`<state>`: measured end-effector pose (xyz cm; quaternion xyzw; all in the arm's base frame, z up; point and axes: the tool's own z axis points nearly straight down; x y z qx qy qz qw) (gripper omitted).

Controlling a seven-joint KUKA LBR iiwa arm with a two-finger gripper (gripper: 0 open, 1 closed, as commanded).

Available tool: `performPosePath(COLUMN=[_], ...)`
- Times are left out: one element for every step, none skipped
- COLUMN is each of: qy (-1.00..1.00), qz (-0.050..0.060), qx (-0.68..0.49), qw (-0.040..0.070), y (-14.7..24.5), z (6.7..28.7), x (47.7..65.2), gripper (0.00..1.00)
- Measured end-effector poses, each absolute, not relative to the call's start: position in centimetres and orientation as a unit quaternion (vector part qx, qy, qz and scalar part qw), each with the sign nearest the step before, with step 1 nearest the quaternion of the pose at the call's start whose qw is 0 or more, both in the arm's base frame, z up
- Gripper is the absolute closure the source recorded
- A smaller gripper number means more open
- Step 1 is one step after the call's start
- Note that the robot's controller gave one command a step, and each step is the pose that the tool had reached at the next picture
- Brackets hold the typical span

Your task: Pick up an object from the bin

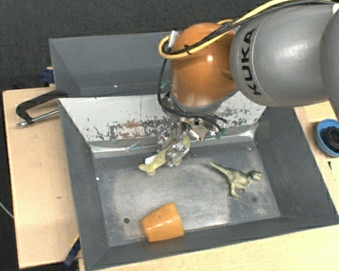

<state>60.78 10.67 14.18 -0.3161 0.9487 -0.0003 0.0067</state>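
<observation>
Nearest, by the front wall of the bin [84, 196]: orange cup [162, 222], tipped on its side. Farther in, right of the middle: green toy dinosaur [239, 181], well apart from everything else. Farther still, at the foot of the back wall: pale yellow toy animal [153, 164], touching the tip of the gripper [176, 149] and partly hidden beneath it. Cannot tell whether the jaws stand apart or clamp on it. Lies flat, long axis diagonal, free end pointing front-left, other end tucked under the gripper. Probably light, smooth moulded plastic, thin at the ends, likely to slip or twist; best taken across the thicker trunk, crosswise to that axis.
</observation>
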Motion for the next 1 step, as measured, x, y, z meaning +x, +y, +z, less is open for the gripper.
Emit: performPosePath(qy=[0.949], qz=[0.000], qx=[-0.316], qw=[0.006], y=[10.82], z=[18.59], x=[61.03], gripper=[1.00])
